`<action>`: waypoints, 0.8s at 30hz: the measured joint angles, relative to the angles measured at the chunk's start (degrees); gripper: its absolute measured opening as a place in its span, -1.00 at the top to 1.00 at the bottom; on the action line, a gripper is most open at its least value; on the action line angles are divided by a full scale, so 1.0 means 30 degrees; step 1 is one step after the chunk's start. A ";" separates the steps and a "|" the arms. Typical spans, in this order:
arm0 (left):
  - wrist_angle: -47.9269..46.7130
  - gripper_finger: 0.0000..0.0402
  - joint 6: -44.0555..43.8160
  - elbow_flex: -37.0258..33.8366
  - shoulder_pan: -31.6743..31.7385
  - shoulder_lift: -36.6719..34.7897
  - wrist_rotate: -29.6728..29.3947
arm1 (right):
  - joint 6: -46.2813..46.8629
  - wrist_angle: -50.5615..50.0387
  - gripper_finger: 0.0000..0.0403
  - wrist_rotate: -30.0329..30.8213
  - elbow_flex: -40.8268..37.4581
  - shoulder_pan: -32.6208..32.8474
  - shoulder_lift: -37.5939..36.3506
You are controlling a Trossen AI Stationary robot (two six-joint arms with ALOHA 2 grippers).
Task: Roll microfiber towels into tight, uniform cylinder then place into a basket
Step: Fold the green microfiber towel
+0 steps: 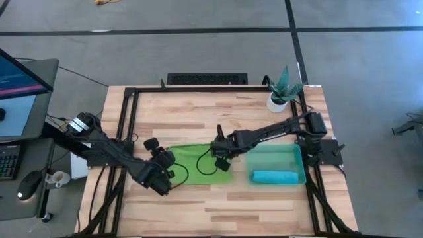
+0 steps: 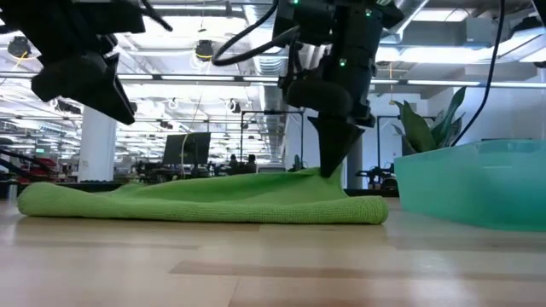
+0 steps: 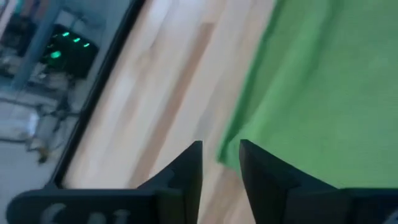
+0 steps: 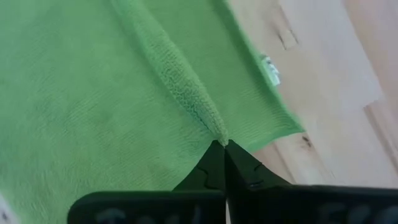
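The lime green microfiber towel [image 1: 192, 162] lies spread on the wooden table [image 1: 218, 112], mid-table; in the low view its right end [image 2: 341, 205] is drawn up into a low peak. My right gripper [image 1: 223, 164] is shut on that towel near its right edge. My left gripper [image 3: 221, 155] hangs open above the towel's left edge, well clear of it in the low view [image 2: 111, 102]. The teal basket [image 1: 299, 158] stands right of the towel and holds a rolled sky blue towel [image 1: 274, 177]. My right gripper pinches a raised ridge of the green towel [image 4: 214, 130] between its two fingertips [image 2: 333, 166], near the towel's right edge. The fingers come from above, pointing steeply down. The ridge is pulled up a little; the rest of the towel lies on the table.
A potted plant [image 1: 283, 89] stands at the far right corner, behind the basket. A dark frame [image 1: 132, 99] borders the table. Bare wood lies along the near edge [image 1: 218, 211] and far of the towel.
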 joint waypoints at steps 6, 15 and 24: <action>-0.0647 0.45 -0.0844 -0.0007 0.0241 0.0000 0.0782 | 0.1355 -0.0023 0.90 -0.1301 0.0000 -0.0680 0.0000; 0.1180 0.48 0.0312 -0.0007 -0.0023 0.0000 0.2656 | 0.2213 0.0138 0.86 -0.2278 0.0000 -0.2072 0.0000; 0.3495 0.49 0.2393 -0.0007 -0.0408 0.0000 0.3141 | 0.2538 0.0052 0.55 -0.2191 0.0000 -0.2326 0.0000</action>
